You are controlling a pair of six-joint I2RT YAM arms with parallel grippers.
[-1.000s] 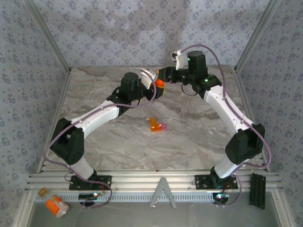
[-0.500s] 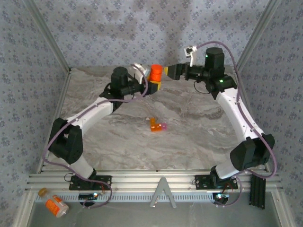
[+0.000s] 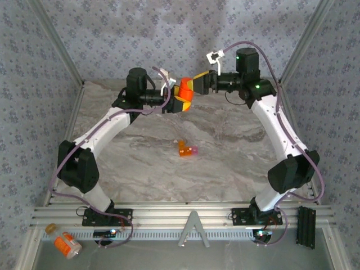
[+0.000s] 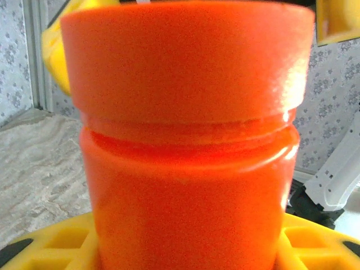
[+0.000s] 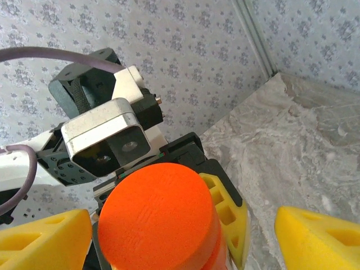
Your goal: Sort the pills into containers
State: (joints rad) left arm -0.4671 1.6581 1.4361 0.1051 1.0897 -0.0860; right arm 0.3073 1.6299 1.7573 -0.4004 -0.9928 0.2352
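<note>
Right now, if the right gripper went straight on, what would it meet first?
Probably the orange cap of the pill bottle that the left gripper holds; it sits ahead of the right gripper's open fingers.

A robot lab test cell: patterned walls (image 3: 169,34) and aluminium posts (image 3: 59,46) stood around a marble-look table (image 3: 225,163).

My work surface is a grey marbled tabletop (image 3: 225,169), enclosed on three sides by pale floral-patterned walls (image 3: 112,34), with aluminium rails (image 3: 169,214) along the near edge.
</note>
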